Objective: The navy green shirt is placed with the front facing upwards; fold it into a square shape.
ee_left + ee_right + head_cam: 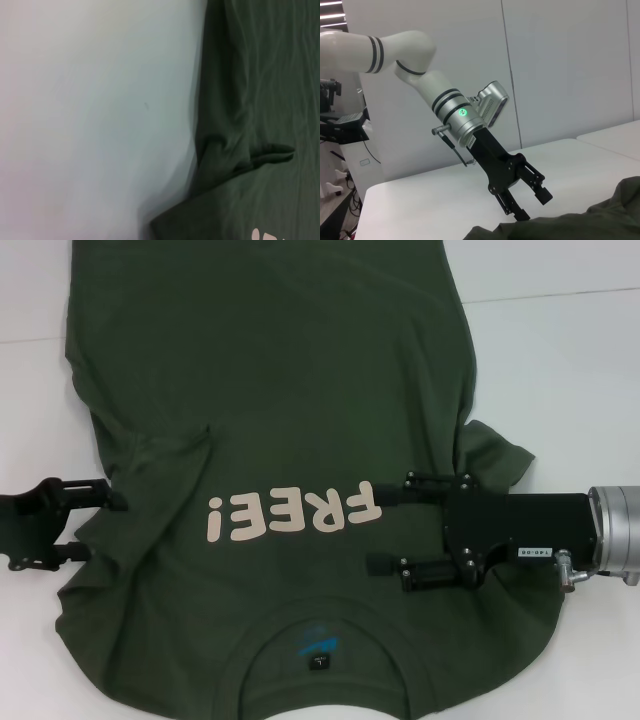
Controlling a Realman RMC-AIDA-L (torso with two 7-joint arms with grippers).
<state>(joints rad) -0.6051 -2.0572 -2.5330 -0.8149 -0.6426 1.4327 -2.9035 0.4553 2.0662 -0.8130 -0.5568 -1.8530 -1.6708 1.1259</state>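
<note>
At the shirt's left edge, the left gripper (95,525) is hovering spread beside the folded-in sleeve; the navy green shirt (290,420) is lying lengthwise on the table (560,350) (collar nearest), the right gripper (385,530) spreading over its chest

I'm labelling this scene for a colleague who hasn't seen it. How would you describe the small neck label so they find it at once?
Start from the navy green shirt spread over the white table, and find the cream "FREE!" lettering on its chest. Just below that in the head view, inside the round collar, sits the neck label: a tiny black square under a blue mark, the only black patch on the green cloth.
</note>
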